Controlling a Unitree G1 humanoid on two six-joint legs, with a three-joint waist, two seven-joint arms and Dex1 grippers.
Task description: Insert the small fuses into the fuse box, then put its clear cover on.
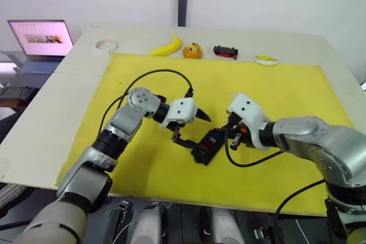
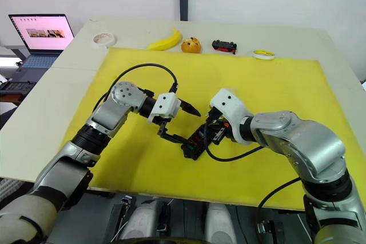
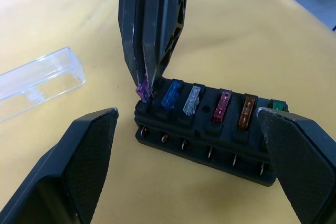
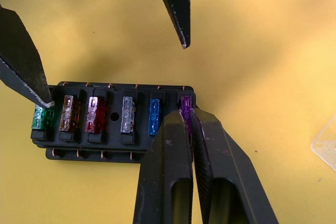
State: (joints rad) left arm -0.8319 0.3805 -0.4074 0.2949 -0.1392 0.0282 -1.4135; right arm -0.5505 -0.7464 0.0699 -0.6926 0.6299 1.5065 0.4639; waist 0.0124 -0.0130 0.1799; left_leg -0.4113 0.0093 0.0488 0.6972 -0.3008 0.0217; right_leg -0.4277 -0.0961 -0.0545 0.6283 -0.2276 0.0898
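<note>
The black fuse box lies on the yellow mat between my two grippers. Five small fuses stand in its slots: green, orange-brown, red, grey and blue. My right gripper is shut on a purple fuse at the end slot. My left gripper is open, one finger at each end of the box; one fingertip is at the green fuse. The clear cover lies on the mat beside the box.
Along the far table edge sit a white tape roll, a banana, a small orange object, a black-and-red toy car and a yellow ring. A laptop stands off the table's far left.
</note>
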